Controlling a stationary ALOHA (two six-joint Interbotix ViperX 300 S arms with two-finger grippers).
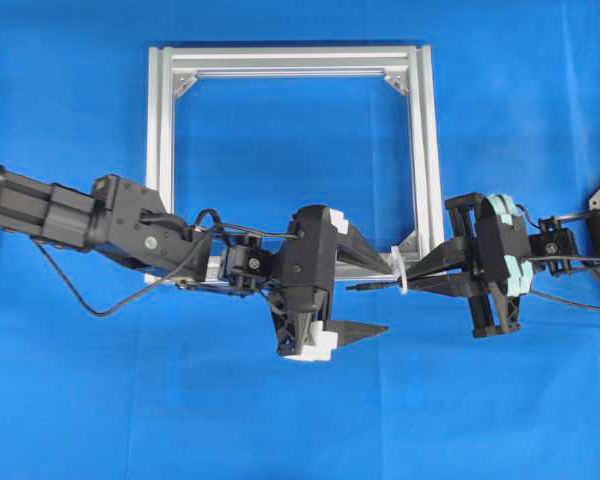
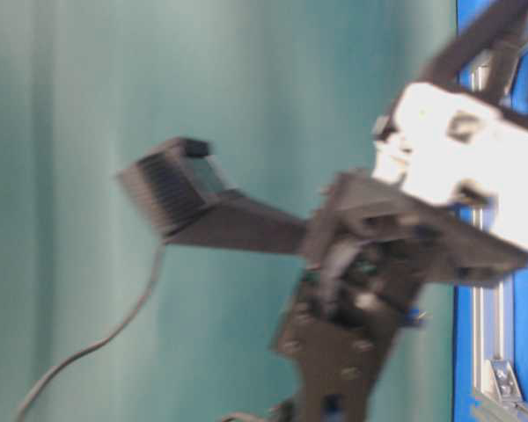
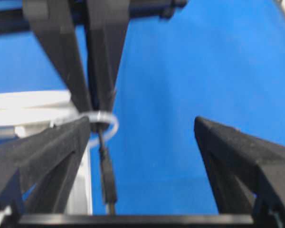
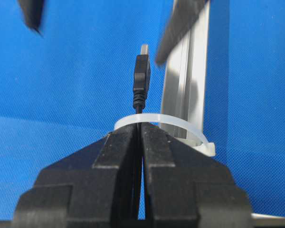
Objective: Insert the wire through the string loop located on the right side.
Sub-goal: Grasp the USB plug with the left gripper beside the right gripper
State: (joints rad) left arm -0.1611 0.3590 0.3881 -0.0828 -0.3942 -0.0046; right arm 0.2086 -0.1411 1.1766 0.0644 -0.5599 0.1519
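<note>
Black wire (image 4: pixel 141 83) w/ plug tip thru white string loop (image 4: pixel 161 121) beside frame corner.

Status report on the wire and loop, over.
Right gripper shut on the wire, plug tip through the string loop. Left gripper open around the plug. Nothing blocking.

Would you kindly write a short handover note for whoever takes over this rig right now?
Left gripper: open, holding nothing, fingers either side of the plug.
Right gripper: shut on the wire, just behind the loop.
Wire: its plug has passed through the string loop and points toward the left gripper.
Loop: sticks out from the frame at its lower right corner.
Done: plug tip threaded through the loop.
Left: probably close the left gripper on the plug, release the right and draw more wire through.
</note>
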